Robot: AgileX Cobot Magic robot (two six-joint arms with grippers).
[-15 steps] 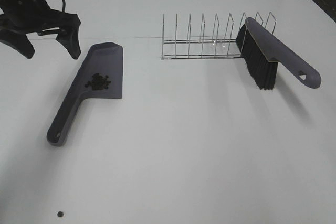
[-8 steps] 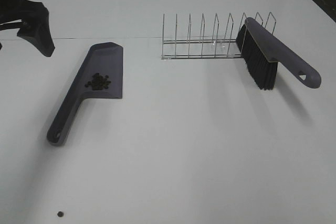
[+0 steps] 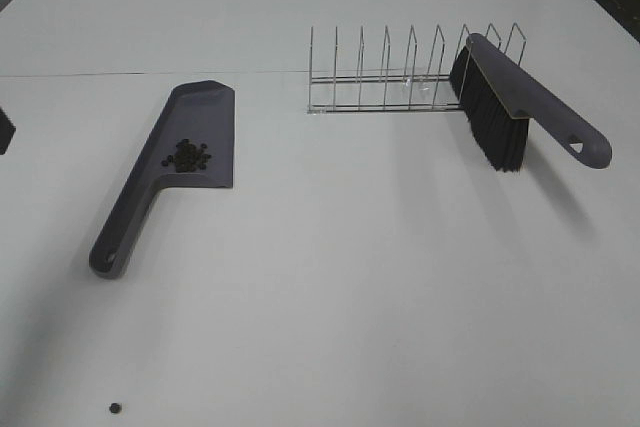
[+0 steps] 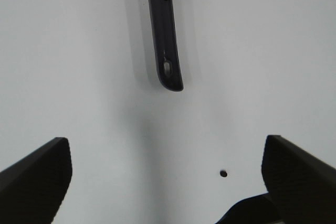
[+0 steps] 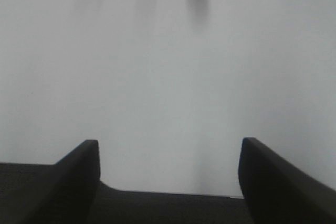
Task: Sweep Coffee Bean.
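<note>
The left gripper (image 4: 165, 179) hangs with its jaws spread wide and empty above the white bench (image 3: 350, 287), near the left edge. The right gripper (image 5: 168, 174) is likewise parted, holding nothing, over bare bench. Ahead of the left gripper lies the grey plastic dustpan (image 3: 170, 162), handle (image 4: 167, 51) pointing toward it. The tiny dark oval coffee beans (image 3: 187, 156) sit heaped in the pan; one stray bean (image 3: 115, 408) lies near the front-left corner. Beans look light, hard and prone to rolling, so lift the pan level by its handle. The grey black-bristled brush (image 3: 510, 112) leans on the wire rack (image 3: 385, 82) toward the far right.
</note>
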